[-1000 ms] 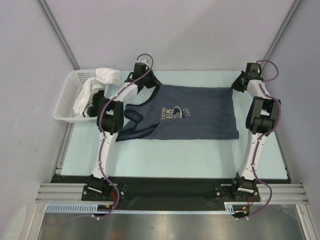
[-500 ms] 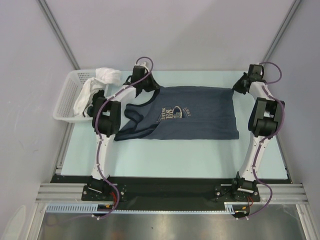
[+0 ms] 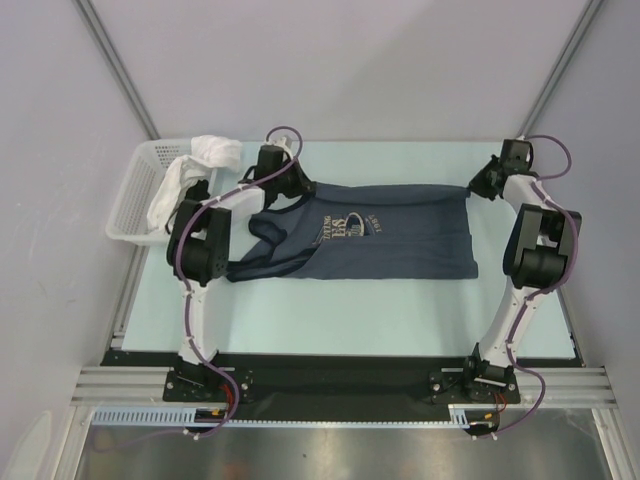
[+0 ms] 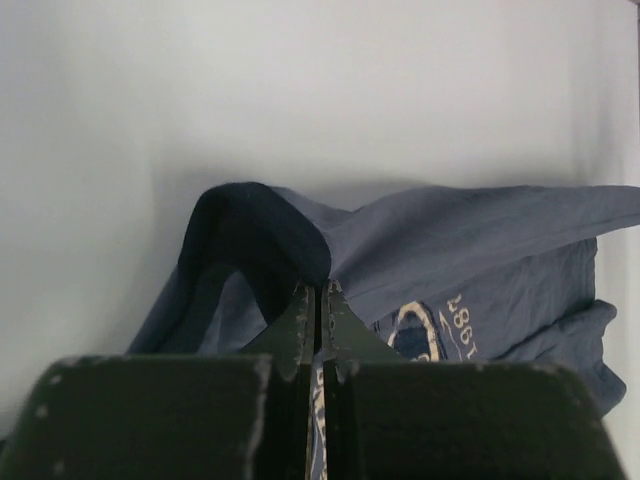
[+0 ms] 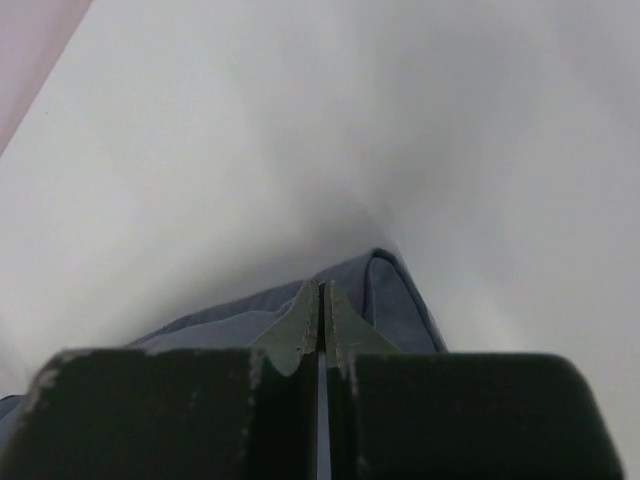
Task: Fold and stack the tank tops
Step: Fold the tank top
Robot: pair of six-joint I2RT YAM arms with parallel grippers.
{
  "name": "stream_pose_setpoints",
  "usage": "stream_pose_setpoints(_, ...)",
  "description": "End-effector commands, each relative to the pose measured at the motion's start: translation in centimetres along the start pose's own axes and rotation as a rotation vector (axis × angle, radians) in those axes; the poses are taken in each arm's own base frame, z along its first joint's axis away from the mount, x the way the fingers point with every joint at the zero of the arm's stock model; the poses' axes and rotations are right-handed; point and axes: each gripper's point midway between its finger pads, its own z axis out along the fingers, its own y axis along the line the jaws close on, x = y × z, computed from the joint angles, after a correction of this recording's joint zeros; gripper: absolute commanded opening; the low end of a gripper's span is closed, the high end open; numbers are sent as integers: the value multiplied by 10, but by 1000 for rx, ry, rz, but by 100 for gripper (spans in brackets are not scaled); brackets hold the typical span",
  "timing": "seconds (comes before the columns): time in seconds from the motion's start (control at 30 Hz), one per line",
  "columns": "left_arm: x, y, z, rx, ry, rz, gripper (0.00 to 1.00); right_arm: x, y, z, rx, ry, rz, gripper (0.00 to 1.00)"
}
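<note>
Fold initiation on slate-blue tank top [image 3: 400, 240]; garment lies print-up across the middle of the table [image 3: 400, 300], shoulder straps toward 9 o'clock and hem toward 3 o'clock in the overhead view; left gripper [image 4: 315, 300], jaws pressed together on a dark strap edge at the garment's 11 o'clock corner; right gripper [image 5: 320, 300], jaws likewise pinched on the hem corner at 1 o'clock; far edge runs straight between the two grips, apparently lifted off the surface; white lattice basket [image 3: 128, 205] at 9 o'clock holds white cloth [image 3: 205, 155]. Step judged: first lengthwise fold; next move calls for both arms to carry the held edge evenly toward 6 o'clock and lay it on the near edge before release.
</note>
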Motion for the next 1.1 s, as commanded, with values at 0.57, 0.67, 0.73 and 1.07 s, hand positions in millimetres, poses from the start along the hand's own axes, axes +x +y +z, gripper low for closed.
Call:
stream_pose_setpoints(0.57, 63, -33, -75, 93, -23, 21, 0, 38, -50, -55, 98, -40, 121, 0)
stream_pose_setpoints(0.67, 64, -33, -81, 98, -44, 19, 0, 39, -54, -56, 103, -39, 132, 0)
stream_pose_setpoints(0.73, 66, -30, -86, 88, -52, 18, 0, 40, -57, -56, 108, -39, 136, 0)
stream_pose_setpoints(1.07, 84, -24, -89, 85, -12, 11, 0, 52, -67, -57, 124, -30, 153, 0)
